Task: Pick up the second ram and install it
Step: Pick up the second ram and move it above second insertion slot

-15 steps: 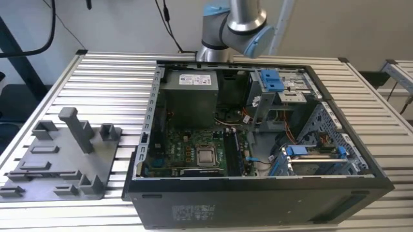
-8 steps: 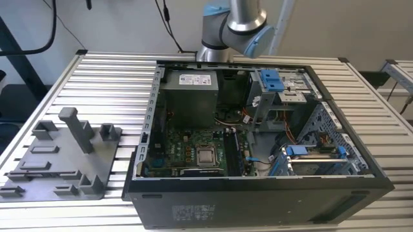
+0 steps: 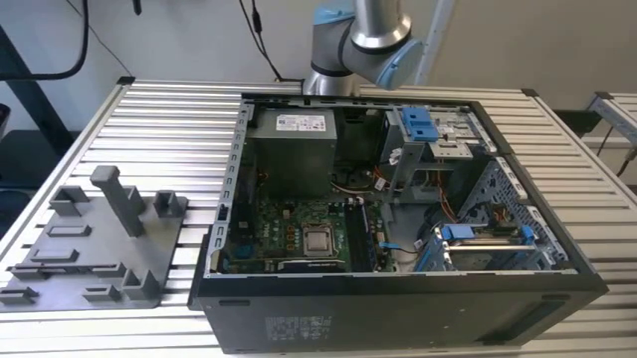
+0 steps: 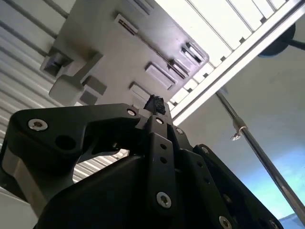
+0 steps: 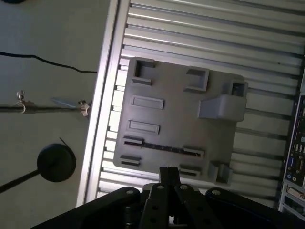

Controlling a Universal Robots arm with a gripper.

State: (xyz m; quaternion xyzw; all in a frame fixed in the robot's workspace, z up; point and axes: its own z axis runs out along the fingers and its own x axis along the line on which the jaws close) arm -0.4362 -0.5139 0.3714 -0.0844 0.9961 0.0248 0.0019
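Note:
In both wrist views my gripper (image 5: 169, 173) (image 4: 155, 103) hangs high above the grey holder tray (image 5: 176, 114) (image 4: 109, 47), its black fingers shut together with nothing between them. A thin dark strip (image 5: 162, 147) stands edge-up between two of the tray's slots. It looks like the second ram, though I cannot tell for certain. In the exterior view the tray (image 3: 95, 253) lies on the slatted table at that view's left. Beside it the open computer case (image 3: 398, 216) shows its motherboard (image 3: 298, 231).
A tall post (image 3: 121, 198) rises from the tray. Inside the case are a power supply (image 3: 294, 149), drive cages with blue latches (image 3: 423, 123) and loose cables. The arm's joint (image 3: 363, 37) stands behind the case. Beyond the table edge are a round floor base (image 5: 56, 162) and a rod.

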